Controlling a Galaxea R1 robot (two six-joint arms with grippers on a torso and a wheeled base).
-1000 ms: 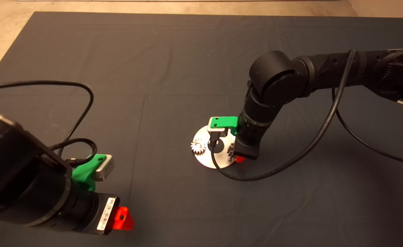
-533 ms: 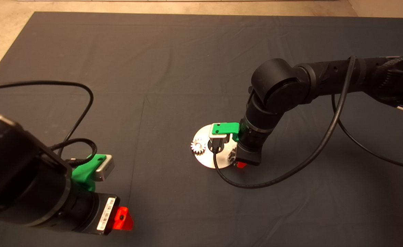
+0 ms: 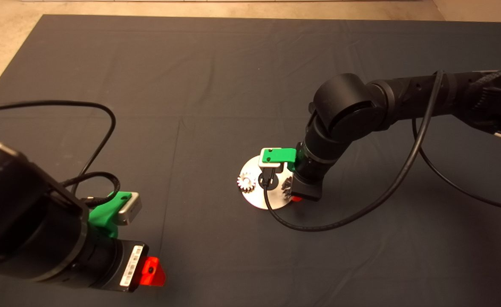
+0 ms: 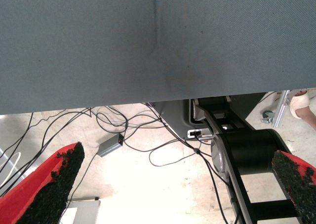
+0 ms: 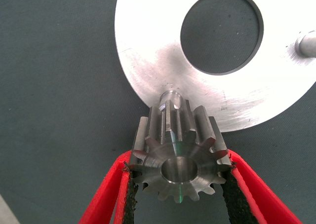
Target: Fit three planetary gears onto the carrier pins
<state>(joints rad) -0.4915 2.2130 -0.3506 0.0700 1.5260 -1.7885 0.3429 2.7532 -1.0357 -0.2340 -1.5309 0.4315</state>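
From above, the right gripper (image 3: 296, 198) hangs over the near edge of the round plate (image 3: 257, 199) on the counter (image 3: 216, 85), one gear (image 3: 246, 182) already seated at the plate's left edge, while the left gripper (image 3: 153, 273) waits well off to the plate's left. The left wrist shows its fingers (image 4: 54, 184) spread on nothing. The right wrist shows a second gear (image 5: 179, 161) pinched between the fingers (image 5: 129, 197) just above a pin (image 5: 170, 93) at the plate's rim, another bare pin (image 5: 307, 43) across the hole; I count two gears and two free pins, and the next move seems to need the bore centred before lowering.
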